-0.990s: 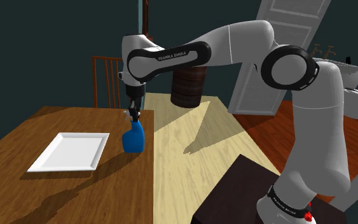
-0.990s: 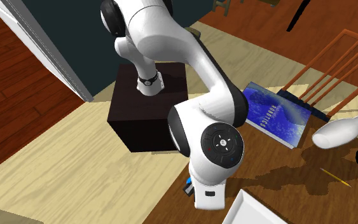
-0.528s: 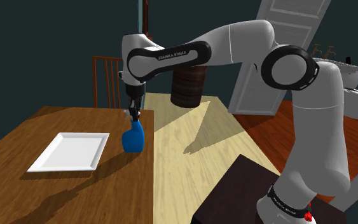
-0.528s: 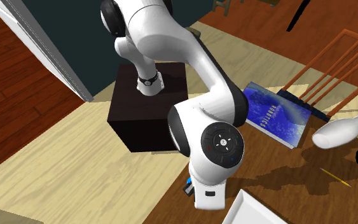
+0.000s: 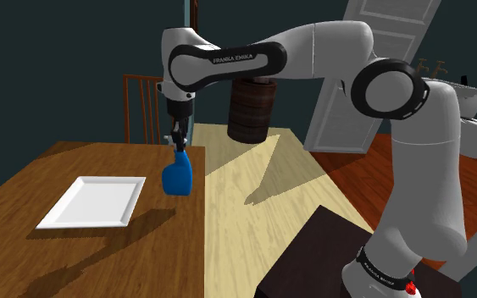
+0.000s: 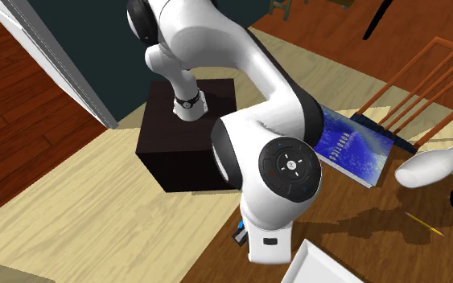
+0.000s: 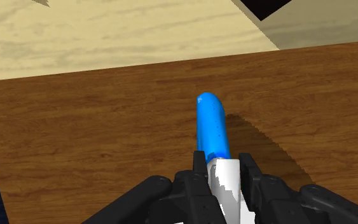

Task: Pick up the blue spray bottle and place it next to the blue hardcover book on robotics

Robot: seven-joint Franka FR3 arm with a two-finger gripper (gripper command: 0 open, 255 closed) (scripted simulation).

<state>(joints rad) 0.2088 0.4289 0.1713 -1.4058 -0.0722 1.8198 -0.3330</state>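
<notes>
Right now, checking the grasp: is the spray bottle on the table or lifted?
Lifted: gripper clasps the blue spray bottle; its shadow lies apart.

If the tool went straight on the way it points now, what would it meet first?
Probably the wooden table below; the blue spray bottle clasped in the tool would touch down first.

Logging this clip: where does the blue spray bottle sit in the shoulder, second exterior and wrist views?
Shoulder view: the blue spray bottle hangs from the black gripper, right of the white rectangular plate.
Second exterior view: a blue sliver, mostly hidden behind the white arm.
Wrist view: its blue body reaches ahead of the fingers clasping its white neck.
Shared landmark: the brown wooden table.
</notes>
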